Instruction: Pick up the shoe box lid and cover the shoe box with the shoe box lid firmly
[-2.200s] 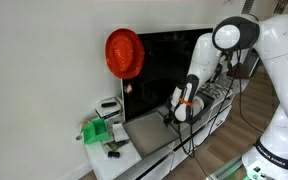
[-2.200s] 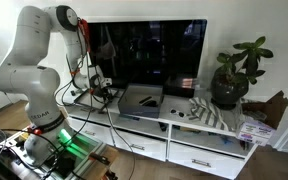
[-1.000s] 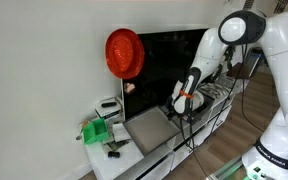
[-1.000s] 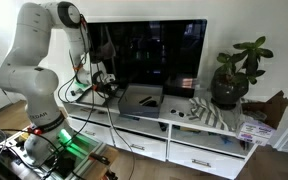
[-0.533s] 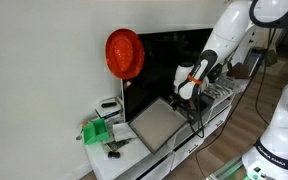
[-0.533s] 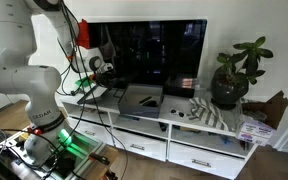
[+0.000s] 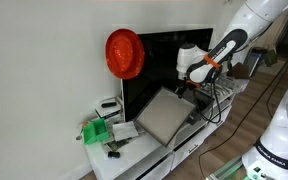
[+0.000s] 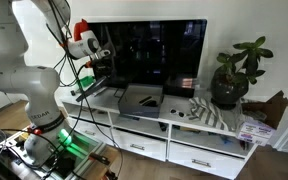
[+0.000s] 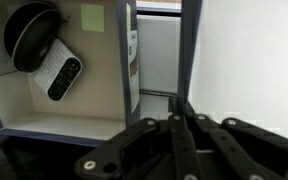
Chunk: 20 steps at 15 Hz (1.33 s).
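Beneath claw, shoe box lid clamped, tilted

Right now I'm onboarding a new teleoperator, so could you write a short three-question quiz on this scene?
1. True or false: the shoe box lid already covers the shoe box.
2. Where is the red round object? A: up beside the top corner of the TV. B: lying on the floor. C: inside the shoe box.
3. What colour is the small box at the end of the TV stand?

Key:
1. False. The gripper holds it tilted, one edge raised.
2. A.
3. Green.
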Tool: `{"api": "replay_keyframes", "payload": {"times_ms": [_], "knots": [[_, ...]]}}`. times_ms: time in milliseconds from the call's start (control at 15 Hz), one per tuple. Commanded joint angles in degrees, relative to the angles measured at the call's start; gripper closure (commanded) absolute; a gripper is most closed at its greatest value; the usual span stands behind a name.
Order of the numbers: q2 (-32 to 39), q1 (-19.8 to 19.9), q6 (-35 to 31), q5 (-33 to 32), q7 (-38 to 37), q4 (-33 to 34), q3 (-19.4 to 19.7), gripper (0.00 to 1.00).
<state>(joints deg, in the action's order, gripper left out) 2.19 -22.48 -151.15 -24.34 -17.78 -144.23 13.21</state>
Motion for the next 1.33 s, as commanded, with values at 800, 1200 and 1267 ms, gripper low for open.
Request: {"api": "replay_keyframes", "payload": {"times_ms": [800, 1200, 1267], "knots": [[-22.9, 19.5, 24.6, -13.2, 0.8, -1.3, -21.6, 0.99], [-27.9, 19.9, 26.6, -29.5, -5.3, -3.9, -24.8, 0.99], [-29.2, 19.4, 27.5, -31.4, -5.9, -4.8, -25.0, 0.99]]}}
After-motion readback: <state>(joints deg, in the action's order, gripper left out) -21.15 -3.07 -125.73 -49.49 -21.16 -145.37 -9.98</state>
